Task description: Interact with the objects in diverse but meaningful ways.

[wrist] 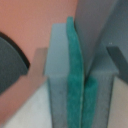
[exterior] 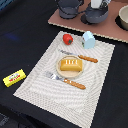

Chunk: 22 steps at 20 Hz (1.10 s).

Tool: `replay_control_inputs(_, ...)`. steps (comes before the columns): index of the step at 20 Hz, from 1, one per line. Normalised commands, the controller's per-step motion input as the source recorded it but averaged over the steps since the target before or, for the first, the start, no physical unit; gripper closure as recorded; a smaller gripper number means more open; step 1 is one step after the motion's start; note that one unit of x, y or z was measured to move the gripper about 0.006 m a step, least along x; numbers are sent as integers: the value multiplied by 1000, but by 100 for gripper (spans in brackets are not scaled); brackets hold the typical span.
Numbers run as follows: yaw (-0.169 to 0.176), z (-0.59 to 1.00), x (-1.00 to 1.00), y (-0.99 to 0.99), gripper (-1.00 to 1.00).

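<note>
A red tomato [exterior: 68,38] and a pale blue-white carton [exterior: 88,39] stand at the far edge of the striped placemat [exterior: 40,80]. An orange-yellow bread loaf [exterior: 70,64] lies on the round tan plate [exterior: 70,73]. A yellow butter packet [exterior: 14,77] lies on the black cloth at the exterior view's left. One dark grey pan sits on the pink mat [exterior: 107,29], and my gripper holds another just above it. In the wrist view my gripper [wrist: 83,92] fills the frame, its teal pads [wrist: 75,75] pressed together with the held pan's rim between them, over the pink mat [wrist: 30,25] beside a dark pan [wrist: 10,60].
A wooden-handled knife [exterior: 82,57] lies behind the plate and a wooden-handled fork [exterior: 67,80] lies in front of it. A pale bowl [exterior: 123,18] stands at the exterior view's right edge. A white part of the arm [exterior: 97,4] shows above the pans.
</note>
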Motion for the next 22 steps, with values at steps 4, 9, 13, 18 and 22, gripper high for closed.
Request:
replay_control_inputs(4,12,-117,-30,514,100)
replay_control_inputs(9,18,-158,-193,664,100)
replay_control_inputs(13,30,-144,-256,684,100)
replay_control_inputs(18,16,-106,-86,378,100)
replay_control_inputs(22,-1,82,9,164,-100)
